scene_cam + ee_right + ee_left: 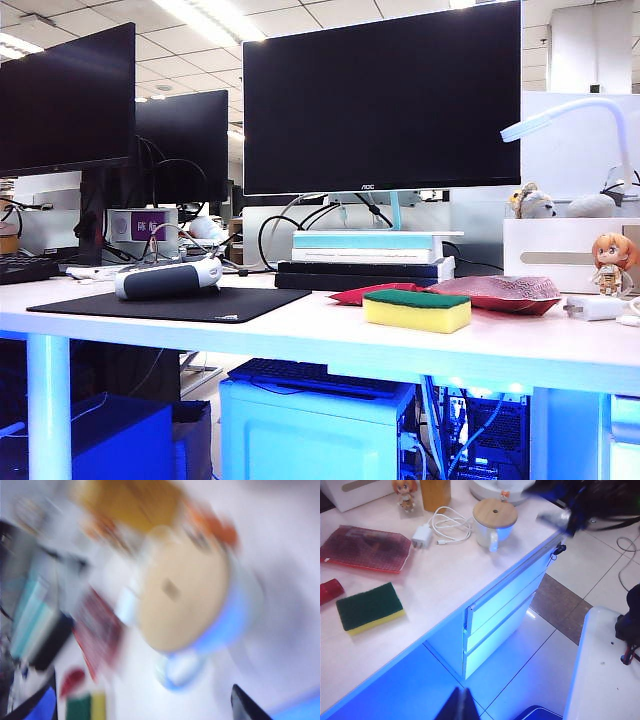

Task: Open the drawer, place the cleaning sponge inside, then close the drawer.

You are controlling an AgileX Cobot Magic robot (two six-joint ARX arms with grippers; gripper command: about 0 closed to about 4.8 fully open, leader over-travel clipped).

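The cleaning sponge (369, 608) lay flat on the desk (435, 585), green side up, untouched and free of both grippers. The drawer (504, 599), top of a three-tier unit under the desk edge, was shut, so the opening step was judged not begun.

The left gripper (460, 706) hung high above desk level, well out from the drawer unit, fingertips pressed together and holding nothing; it seemed parked clear of the working side.

The right gripper (145, 707) was caught in a heavily blurred picture, above a white mug with a wooden lid (182, 597). Its fingers (247, 705) stood spread wide and empty, seemingly readied for the drawer front. The sponge sat beyond the red packet (100, 630) from it.
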